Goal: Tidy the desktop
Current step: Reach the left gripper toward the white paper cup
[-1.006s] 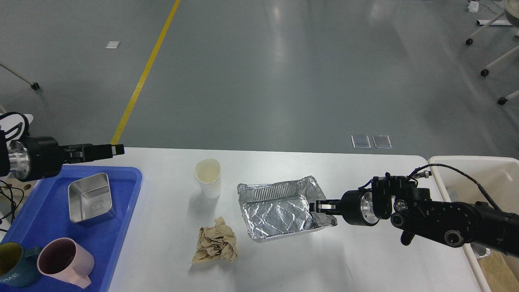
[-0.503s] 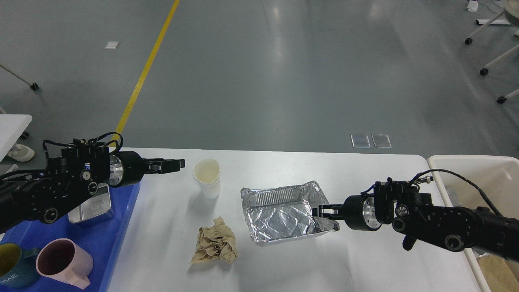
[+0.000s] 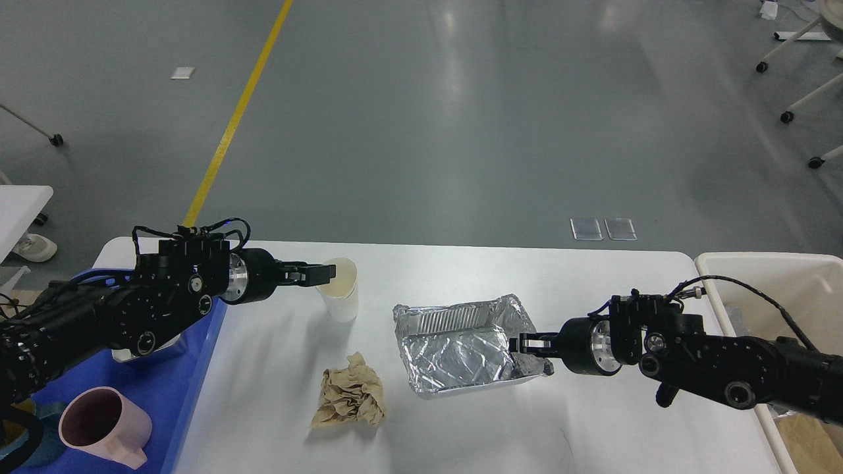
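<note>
The white desktop (image 3: 461, 428) holds a white paper cup (image 3: 342, 301), a crumpled foil tray (image 3: 454, 349) and a ball of crumpled brown paper (image 3: 349, 398). My left gripper (image 3: 327, 272) reaches in from the left, its tips at the cup's near rim. It is seen side-on, so its fingers cannot be told apart. My right gripper (image 3: 520, 344) comes in from the right and is shut on the foil tray's right front corner, which is bent where it is pinched.
A blue plastic tray (image 3: 164, 395) sits at the left edge with a pink mug (image 3: 99, 424) and a metal box (image 3: 141, 352) mostly hidden behind my left arm. A beige bin (image 3: 777, 270) stands off the right edge of the table.
My left gripper has swung right from over the blue tray to the paper cup's rim. My right gripper has drawn the foil tray slightly right and toward me.
</note>
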Robot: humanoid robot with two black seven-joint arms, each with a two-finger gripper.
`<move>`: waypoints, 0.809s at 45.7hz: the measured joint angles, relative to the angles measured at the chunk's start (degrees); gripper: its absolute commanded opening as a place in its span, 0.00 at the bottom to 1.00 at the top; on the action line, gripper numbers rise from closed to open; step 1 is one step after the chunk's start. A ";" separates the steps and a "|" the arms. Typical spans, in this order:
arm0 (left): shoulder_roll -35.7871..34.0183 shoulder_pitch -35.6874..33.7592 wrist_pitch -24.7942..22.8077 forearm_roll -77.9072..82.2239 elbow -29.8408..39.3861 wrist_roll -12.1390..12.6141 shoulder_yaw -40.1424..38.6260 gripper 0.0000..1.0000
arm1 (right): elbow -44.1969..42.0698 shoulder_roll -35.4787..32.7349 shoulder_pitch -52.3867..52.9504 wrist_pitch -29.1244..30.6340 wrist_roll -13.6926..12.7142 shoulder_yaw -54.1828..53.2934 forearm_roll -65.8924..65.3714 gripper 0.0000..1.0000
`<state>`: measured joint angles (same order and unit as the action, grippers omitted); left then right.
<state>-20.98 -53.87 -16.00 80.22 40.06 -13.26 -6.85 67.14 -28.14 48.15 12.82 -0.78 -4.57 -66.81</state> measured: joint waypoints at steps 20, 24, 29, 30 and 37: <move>3.29 0.13 0.53 -0.39 -3.39 0.03 2.86 0.06 | 0.10 -0.10 -0.10 0.01 0.00 0.01 0.01 0.00; 3.28 -0.12 0.17 -0.48 -3.41 -0.10 3.86 0.01 | 0.10 -0.14 -0.10 0.01 -0.01 0.01 0.01 0.00; 3.25 -0.28 -0.35 -0.60 -3.41 -0.22 4.32 0.00 | 0.10 -0.16 -0.10 0.01 -0.01 0.00 0.01 0.00; 3.25 -0.30 -0.50 -0.65 -3.41 -0.25 4.33 0.00 | 0.10 -0.16 -0.10 0.01 0.00 0.00 0.04 0.00; 3.22 -0.31 -0.79 -0.89 -3.35 -0.28 4.35 0.00 | 0.15 -0.16 -0.09 0.01 0.04 -0.13 0.10 0.00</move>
<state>-17.76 -54.19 -16.78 79.33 36.70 -13.53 -2.49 67.29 -28.30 48.06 12.83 -0.73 -4.70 -66.71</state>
